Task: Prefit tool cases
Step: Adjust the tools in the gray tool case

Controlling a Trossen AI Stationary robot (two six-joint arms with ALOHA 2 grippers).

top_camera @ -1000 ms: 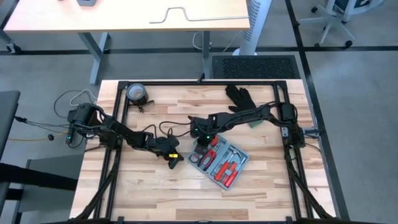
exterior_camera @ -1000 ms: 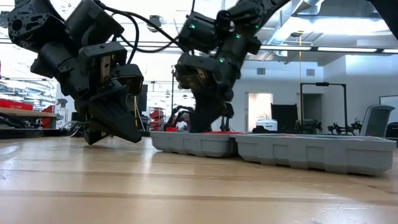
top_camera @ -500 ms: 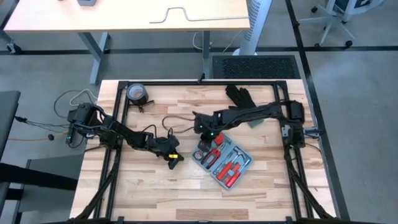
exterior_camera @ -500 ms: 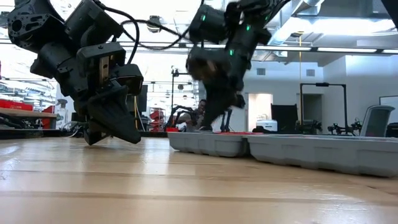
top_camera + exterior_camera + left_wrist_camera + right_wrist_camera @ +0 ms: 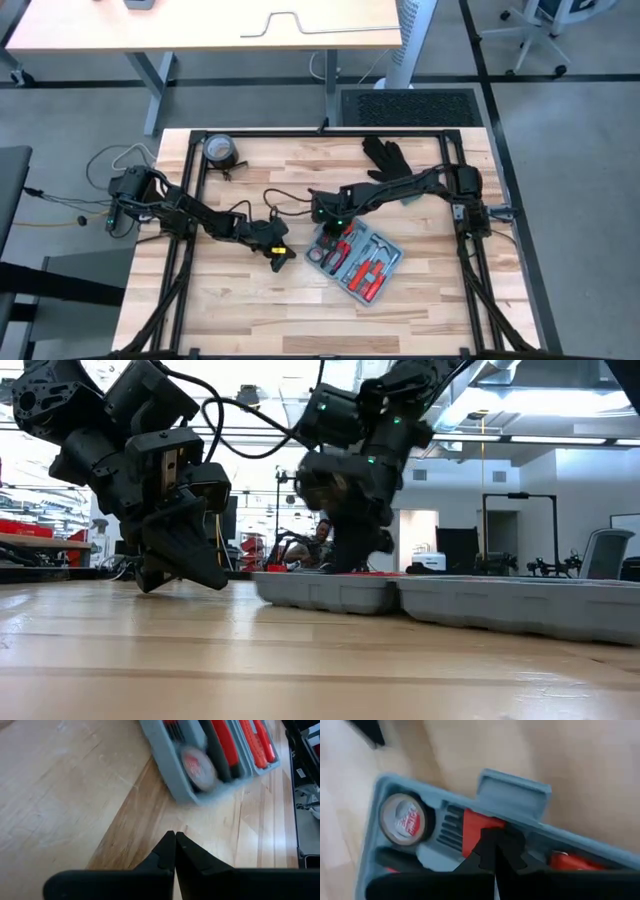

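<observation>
My right tool (image 5: 328, 238), fingers pressed together, pokes into the open tool case (image 5: 353, 262) mid-tabletop; my left tool (image 5: 279, 259), also closed, rests at its 9 o'clock.

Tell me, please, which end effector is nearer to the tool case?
The right end effector is nearer, down over the tool case at its tab end. The left end effector sits beside it on bare wood.
</observation>
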